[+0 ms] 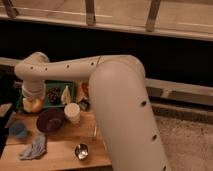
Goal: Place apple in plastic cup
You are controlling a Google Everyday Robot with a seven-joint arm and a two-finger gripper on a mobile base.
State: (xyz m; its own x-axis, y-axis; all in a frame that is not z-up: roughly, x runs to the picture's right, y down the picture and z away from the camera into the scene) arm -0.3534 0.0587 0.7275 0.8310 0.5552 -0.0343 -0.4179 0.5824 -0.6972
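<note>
Leftward, hand (31,101) tight around apple (34,106); purple bowl (50,120), cream cup (72,113) near plastic cup (20,130).

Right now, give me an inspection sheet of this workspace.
Surface: wooden table, crowded.
Job's things: apple at the gripper; plastic cup upright at front left, apart from the apple.
Clutter: purple bowl, cream-white cup, metal cup, grey-blue cloth, green tray.
Gripper: gripper at far left, below the arm, over the tray's edge.
Cables: nothing seen.
Surroundings: railing posts behind; speckled floor at right.
</note>
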